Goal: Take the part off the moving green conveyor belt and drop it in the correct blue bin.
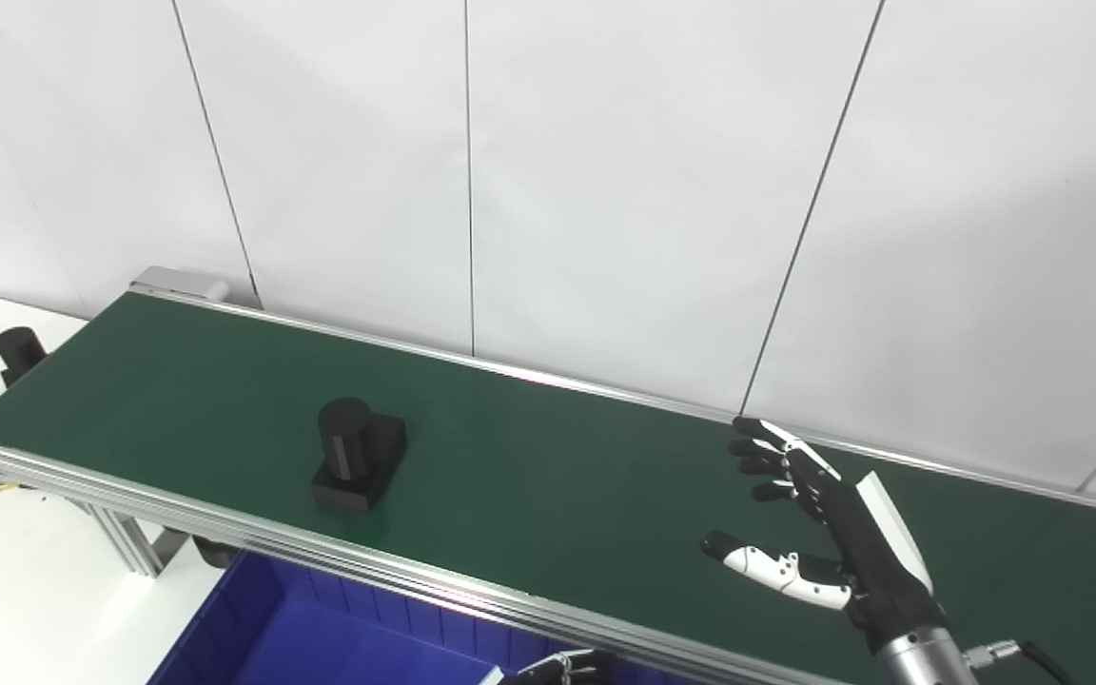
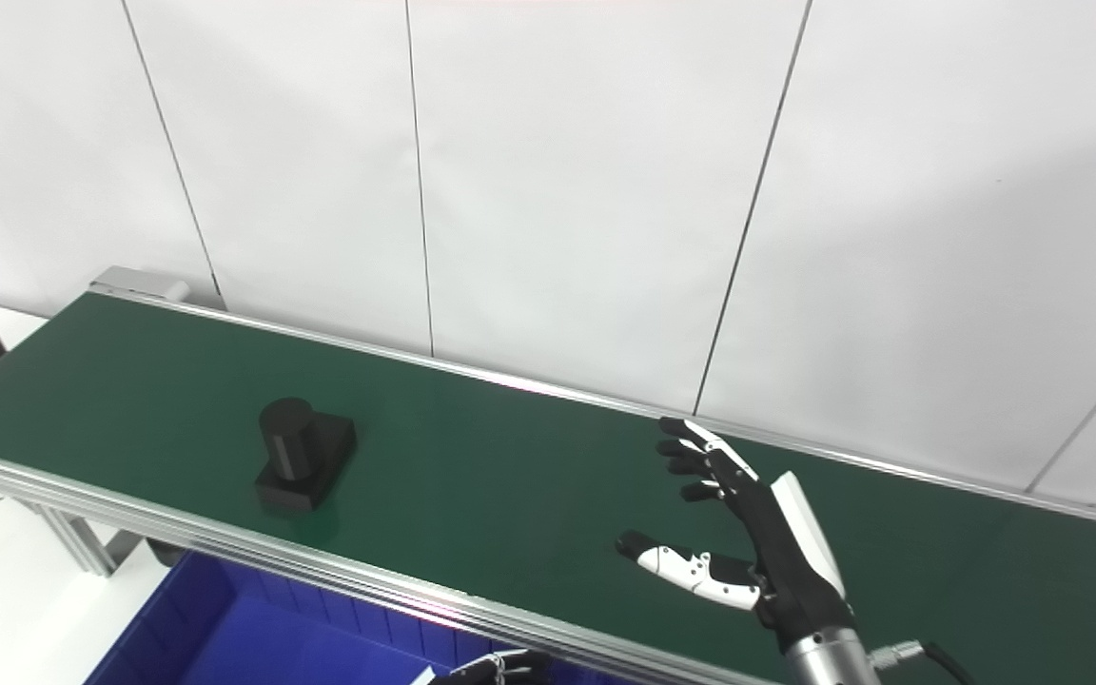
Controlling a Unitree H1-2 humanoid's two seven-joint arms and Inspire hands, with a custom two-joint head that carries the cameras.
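Nearest edge, left hand: only the tips of the left hand [image 1: 557,668] peek in at the bottom, just over the bin; whether it is spread or clenched I cannot tell.
Bin: a deep blue plastic bin [image 1: 244,609] with ribbed walls sits below the belt's near rail, placed, I judge, so a part lifted off the belt can be dropped straight down into it.
Rail: a silver aluminium rail [image 1: 225,538] edges the near side of the belt, carried on a leg over the white table [image 1: 15,590].
Right hand: the black-and-white right hand [image 1: 819,528] hovers above the belt, released, fingers spread and thumb held apart, grasping nothing; likely posed this way to wait for the part.
Belt: the long dark green conveyor belt [image 1: 557,466] runs from the left end off to the right.
Part: the black part, a short cylinder standing on a square block [image 1: 358,457], rests upright on the belt towards its left end, well apart from the right hand.
Behind: a white panelled wall [image 1: 605,190] with thin dark seams.
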